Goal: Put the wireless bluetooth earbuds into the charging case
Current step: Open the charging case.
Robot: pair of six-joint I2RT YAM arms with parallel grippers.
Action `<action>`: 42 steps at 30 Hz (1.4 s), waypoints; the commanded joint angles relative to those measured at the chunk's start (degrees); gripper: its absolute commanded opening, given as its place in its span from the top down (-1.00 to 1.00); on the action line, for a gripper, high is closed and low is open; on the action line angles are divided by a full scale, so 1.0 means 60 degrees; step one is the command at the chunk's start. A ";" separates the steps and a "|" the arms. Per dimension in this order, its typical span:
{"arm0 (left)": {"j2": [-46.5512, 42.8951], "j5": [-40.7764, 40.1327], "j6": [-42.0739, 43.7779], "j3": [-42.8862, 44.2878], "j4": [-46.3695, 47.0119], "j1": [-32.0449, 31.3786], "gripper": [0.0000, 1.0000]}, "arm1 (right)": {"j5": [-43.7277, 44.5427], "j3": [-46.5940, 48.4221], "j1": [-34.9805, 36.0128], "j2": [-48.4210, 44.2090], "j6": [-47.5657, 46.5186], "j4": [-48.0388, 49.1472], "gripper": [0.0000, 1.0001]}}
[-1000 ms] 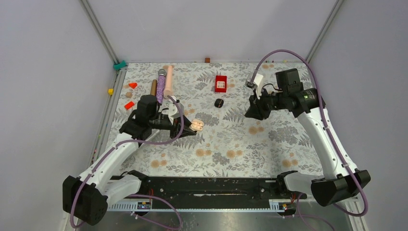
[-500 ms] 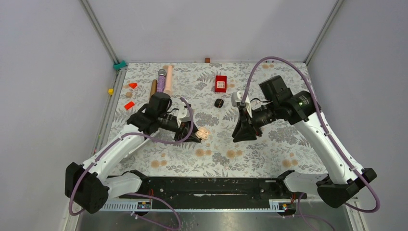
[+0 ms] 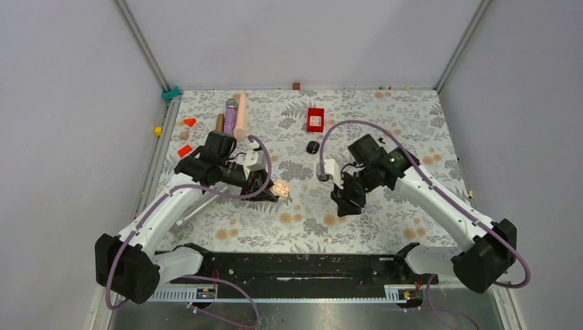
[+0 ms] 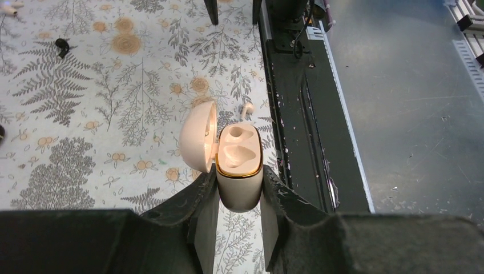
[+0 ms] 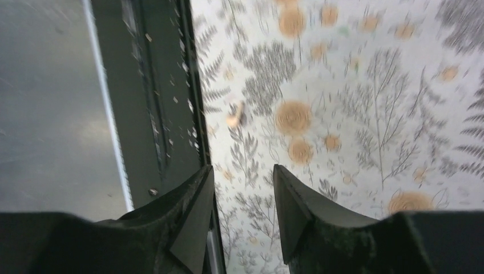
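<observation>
My left gripper (image 3: 275,191) is shut on the body of a pinkish-white charging case (image 4: 240,165). The case is open, its lid (image 4: 198,136) hangs to the left, and both sockets are empty. A whitish earbud (image 4: 247,108) lies on the cloth just beyond the case, near the table's front edge. It also shows, blurred, in the right wrist view (image 5: 234,117). My right gripper (image 3: 344,203) is open and empty well above the cloth, and in its own view (image 5: 242,171) the whitish earbud is ahead of it. A black earbud (image 4: 61,45) and another whitish earbud (image 4: 8,8) lie farther off.
A small black case (image 3: 313,146) and a red box (image 3: 315,119) sit mid-back. Purple (image 3: 230,113) and pink (image 3: 240,115) cylinders and red blocks (image 3: 184,150) lie back left. The black base rail (image 3: 295,265) runs along the front edge.
My right arm has swung from the back right down to the middle front of the cloth, its gripper now lower but still well above the cloth. My left gripper has shifted a little forward with the case.
</observation>
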 commanded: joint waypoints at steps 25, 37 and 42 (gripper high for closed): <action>-0.1235 0.0445 0.1132 0.0234 -0.0563 0.1025 1.00 | 0.3985 -0.3653 0.2725 0.1885 0.2043 0.4839 -0.39; -0.1290 0.0361 0.1212 0.0181 -0.0559 0.1045 1.00 | 0.3877 -0.3264 0.3386 0.2619 0.2395 0.4235 -0.49; -0.1302 0.0372 0.1221 0.0181 -0.0559 0.1032 1.00 | 0.4490 -0.2959 0.3428 0.2518 0.2406 0.4416 -0.48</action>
